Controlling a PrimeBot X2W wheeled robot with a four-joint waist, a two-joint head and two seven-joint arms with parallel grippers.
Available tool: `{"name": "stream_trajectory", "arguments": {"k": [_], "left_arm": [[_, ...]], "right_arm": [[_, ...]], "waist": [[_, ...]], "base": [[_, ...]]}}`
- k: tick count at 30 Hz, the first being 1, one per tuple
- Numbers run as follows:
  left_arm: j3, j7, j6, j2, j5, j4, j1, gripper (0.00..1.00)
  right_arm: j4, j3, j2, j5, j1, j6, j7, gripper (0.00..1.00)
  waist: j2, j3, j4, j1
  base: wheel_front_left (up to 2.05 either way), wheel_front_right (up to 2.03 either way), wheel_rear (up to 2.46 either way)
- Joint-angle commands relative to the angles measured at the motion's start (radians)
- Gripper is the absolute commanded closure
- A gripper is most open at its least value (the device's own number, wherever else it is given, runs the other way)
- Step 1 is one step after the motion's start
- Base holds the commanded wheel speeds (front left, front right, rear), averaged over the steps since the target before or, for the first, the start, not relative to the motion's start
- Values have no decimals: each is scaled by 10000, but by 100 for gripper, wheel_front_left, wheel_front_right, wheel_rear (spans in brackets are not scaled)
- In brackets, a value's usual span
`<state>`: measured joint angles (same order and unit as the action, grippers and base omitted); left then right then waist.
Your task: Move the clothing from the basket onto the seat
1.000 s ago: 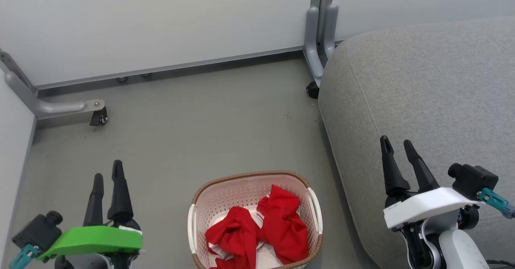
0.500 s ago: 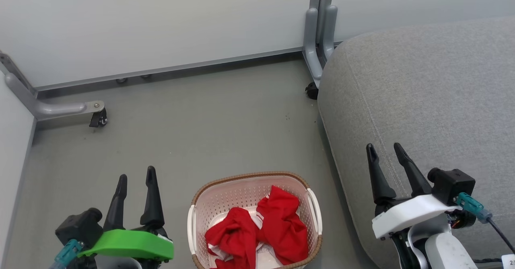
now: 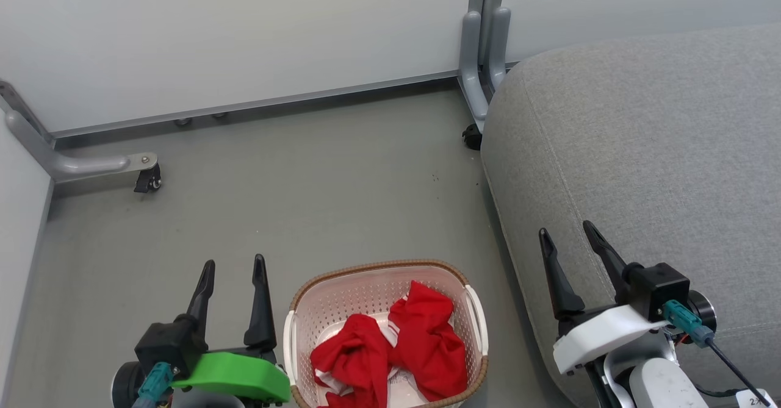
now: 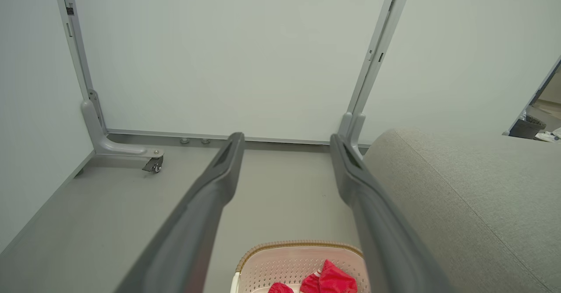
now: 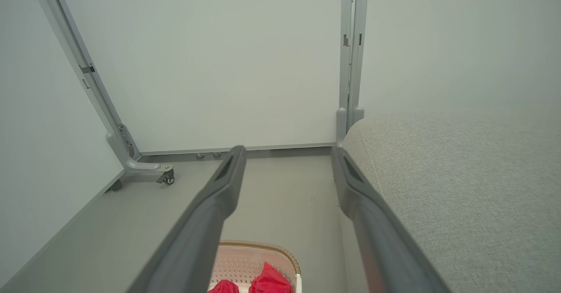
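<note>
Two pieces of red clothing (image 3: 390, 350) are lying crumpled together in the basket (image 3: 378, 267), which is sitting on the grey floor (image 3: 305, 200) at the bottom centre of the head view, just left of the seat (image 3: 640, 152) that is filling the right side of the frame. Both claws are standing released and holding nothing. The left gripper (image 3: 234, 260) is hovering at the lower left, just beside the basket's left handle. The right gripper (image 3: 566, 228) is hovering at the lower right, over the seat's edge. Judging by the folds, the fabric is looking light and limp, so it is likely going to drape and trail when lifted, perhaps catching on the rim. The raised peak of the right-hand garment, near the basket's middle, is offering the best place to pinch, while a shallow bite is risking a slip.
</note>
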<state>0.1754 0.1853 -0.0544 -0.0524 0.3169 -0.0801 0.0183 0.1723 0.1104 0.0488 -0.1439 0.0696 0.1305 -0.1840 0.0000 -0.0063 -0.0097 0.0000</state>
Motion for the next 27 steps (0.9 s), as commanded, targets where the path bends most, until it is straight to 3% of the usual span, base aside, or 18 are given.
{"name": "stream_trajectory", "arguments": {"k": [1, 13, 21, 27], "left_arm": [[98, 84, -72, -115, -214, 28, 69, 0], [194, 339, -164, -85, -971, -188, 156, 0], [-359, 503, 469, 20, -652, -132, 308, 0], [-383, 614, 613, 15, -607, -188, 404, 0]], "right_arm": [[-38, 42, 36, 289, 151, 2, -96, 0], [-48, 237, 24, 1279, 126, 3, -354, 0], [2, 204, 23, 894, 13, 2, -509, 0], [70, 188, 26, 519, -4, 2, -623, 0]], "waist": [[0, -3, -3, 0], [0, -75, -28, 0], [0, -93, -18, 0], [0, -119, -14, 0]], "base": [[0, 0, 0], [0, 0, 0], [0, 0, 0], [0, 0, 0]]}}
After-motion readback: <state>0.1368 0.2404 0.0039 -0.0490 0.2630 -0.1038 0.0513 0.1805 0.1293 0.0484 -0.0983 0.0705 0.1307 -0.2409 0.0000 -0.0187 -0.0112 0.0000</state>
